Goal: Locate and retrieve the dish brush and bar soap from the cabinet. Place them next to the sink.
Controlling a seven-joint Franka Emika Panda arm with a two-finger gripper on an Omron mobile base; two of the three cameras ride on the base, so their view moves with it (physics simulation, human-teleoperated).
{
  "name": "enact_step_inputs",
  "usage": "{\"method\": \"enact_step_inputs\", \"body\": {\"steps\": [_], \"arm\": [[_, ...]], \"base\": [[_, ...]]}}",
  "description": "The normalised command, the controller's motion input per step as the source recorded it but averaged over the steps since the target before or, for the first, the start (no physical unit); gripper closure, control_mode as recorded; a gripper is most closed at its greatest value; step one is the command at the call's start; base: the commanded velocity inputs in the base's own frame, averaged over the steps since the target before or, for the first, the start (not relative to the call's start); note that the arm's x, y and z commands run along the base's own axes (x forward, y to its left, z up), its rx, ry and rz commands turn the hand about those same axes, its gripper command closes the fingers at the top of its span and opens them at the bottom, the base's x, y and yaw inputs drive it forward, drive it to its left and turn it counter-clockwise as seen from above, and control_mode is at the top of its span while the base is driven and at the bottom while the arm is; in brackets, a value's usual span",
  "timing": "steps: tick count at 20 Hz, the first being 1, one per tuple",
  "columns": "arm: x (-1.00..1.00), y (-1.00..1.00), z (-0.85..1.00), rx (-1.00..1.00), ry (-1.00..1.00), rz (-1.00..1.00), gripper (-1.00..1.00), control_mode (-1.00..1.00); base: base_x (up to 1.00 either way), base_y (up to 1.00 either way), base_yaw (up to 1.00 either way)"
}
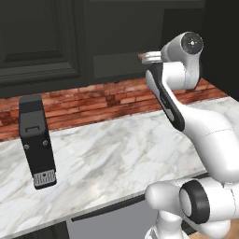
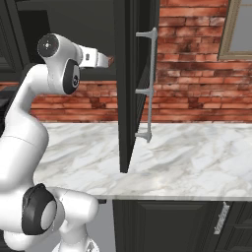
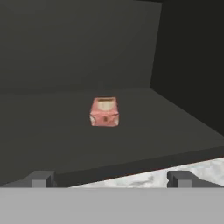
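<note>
Fingers [image 3: 111, 178] spread fully wide, nothing between them, aimed into the open cabinet [image 3: 78, 48]. Soap [image 3: 104, 112] sits alone on the cabinet's dark shelf, roughly mid-depth, at 12 o'clock from the fingers in the hand view, well apart from both the back wall and the right side wall. Judged step: approach for the soap grab, not yet at it. In the right base view the gripper [image 2: 106, 60] reaches in just at 9 o'clock of the open door [image 2: 127, 83] with its silver handle [image 2: 150, 83]; the wrist runs close to that door edge. Risks: the soap is a small block, so closing early or off-centre could nudge it deeper toward the back wall or spin it out of the fingers; coming in too low could catch the shelf's front lip, which lies just ahead of the fingertips; a swing toward 3 o'clock on retreat could knock the door. Brush can't be made out on the visible shelf, so it may need a second search. Black appliance [image 1: 37, 142] stands on the counter [image 1: 116, 149], clear of the arm's path.
</note>
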Motion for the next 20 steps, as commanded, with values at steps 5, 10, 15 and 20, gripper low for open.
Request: {"method": "enact_step_inputs", "body": {"steps": [5,10,15,20], "arm": [[0.37,0.0,-0.06,-0.02,0.08,0.0,-1.0,-1.0],[0.34,0.0,-0.05,-0.01,0.03,0.0,-1.0,-1.0],[0.22,0.0,-0.01,0.0,0.0,0.0,-1.0,-1.0],[0.12,0.0,-0.09,0.0,0.0,0.0,-1.0,-1.0]], "base": [[0.0,0.0,0.0],[0.0,0.0,0.0],[0.0,0.0,0.0],[0.0,0.0,0.0]]}}
